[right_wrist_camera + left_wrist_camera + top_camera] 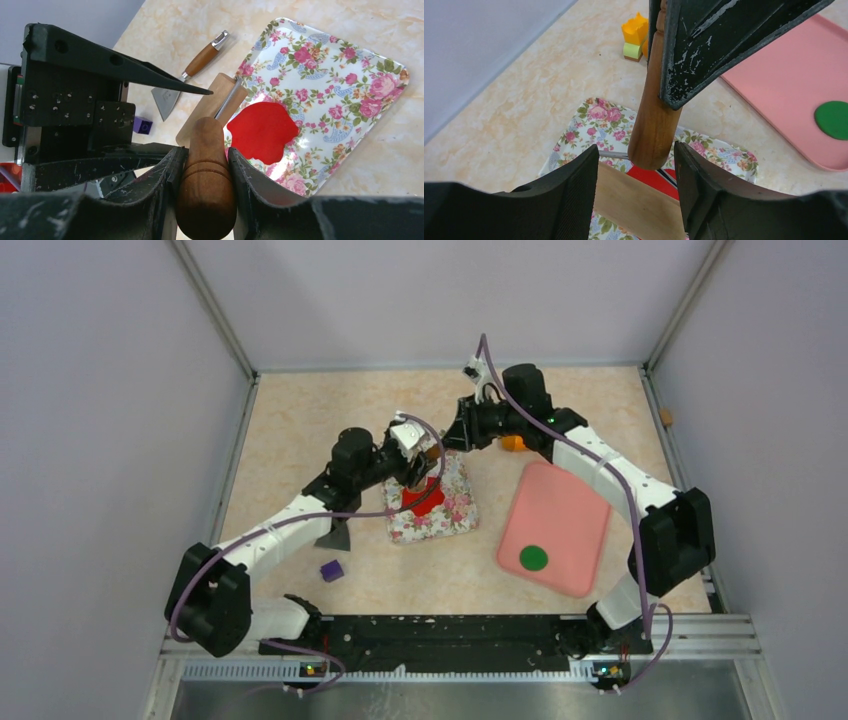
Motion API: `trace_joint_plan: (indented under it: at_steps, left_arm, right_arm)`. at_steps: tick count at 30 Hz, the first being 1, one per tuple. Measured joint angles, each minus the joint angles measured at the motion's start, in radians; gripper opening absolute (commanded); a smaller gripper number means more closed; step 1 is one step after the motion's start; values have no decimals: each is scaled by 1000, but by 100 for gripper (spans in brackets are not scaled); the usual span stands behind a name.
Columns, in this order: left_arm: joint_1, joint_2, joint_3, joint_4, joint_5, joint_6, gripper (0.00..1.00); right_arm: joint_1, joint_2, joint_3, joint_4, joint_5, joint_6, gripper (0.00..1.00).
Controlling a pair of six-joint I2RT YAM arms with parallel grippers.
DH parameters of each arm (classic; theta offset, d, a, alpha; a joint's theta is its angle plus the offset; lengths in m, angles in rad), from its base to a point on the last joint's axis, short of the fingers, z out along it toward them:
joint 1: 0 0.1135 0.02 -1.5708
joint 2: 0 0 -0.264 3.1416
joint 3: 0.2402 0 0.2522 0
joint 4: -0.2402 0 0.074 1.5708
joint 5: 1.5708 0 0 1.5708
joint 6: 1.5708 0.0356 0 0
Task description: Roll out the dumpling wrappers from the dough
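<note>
Seen from above, a purple cube [331, 569] sat at the floral tray's [350, 95] 8 o'clock, with a scraper [167, 97] just above it. The left gripper [635, 152] hung over the tray's 12 o'clock edge, jaws wide. The pin's [206, 190] handle end stood in the gap, touching neither finger. The red dough [262, 130] – a flat, ragged-edged sheet – lay on the tray right below this gripper, with the pin's roller at its edge. The right gripper [206, 150] reached in from the tray's 1 o'clock and clamped narrow on the pin's handle. In its own view the dough was at 3 o'clock, near. An orange block [635, 30] stood at the tray's 2 o'clock. A green disc [533, 558] lay on the pink tray [570, 500] at 4 o'clock – well apart from both grippers.
</note>
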Motion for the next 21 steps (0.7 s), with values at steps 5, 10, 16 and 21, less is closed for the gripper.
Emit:
trace_joint_plan:
  at_steps: [5, 10, 16, 21]
  left_arm:
    - [1, 20, 21, 3, 52, 72, 55]
    - [2, 106, 102, -36, 149, 92, 27]
    - [4, 136, 124, -68, 209, 116, 0]
    - [48, 148, 180, -153, 320, 105, 0]
  right_arm:
    - [0, -2, -5, 6, -24, 0, 0]
    - [0, -2, -6, 5, -35, 0, 0]
    - [-8, -14, -24, 0, -31, 1, 16]
    - [-39, -23, -23, -10, -104, -26, 57]
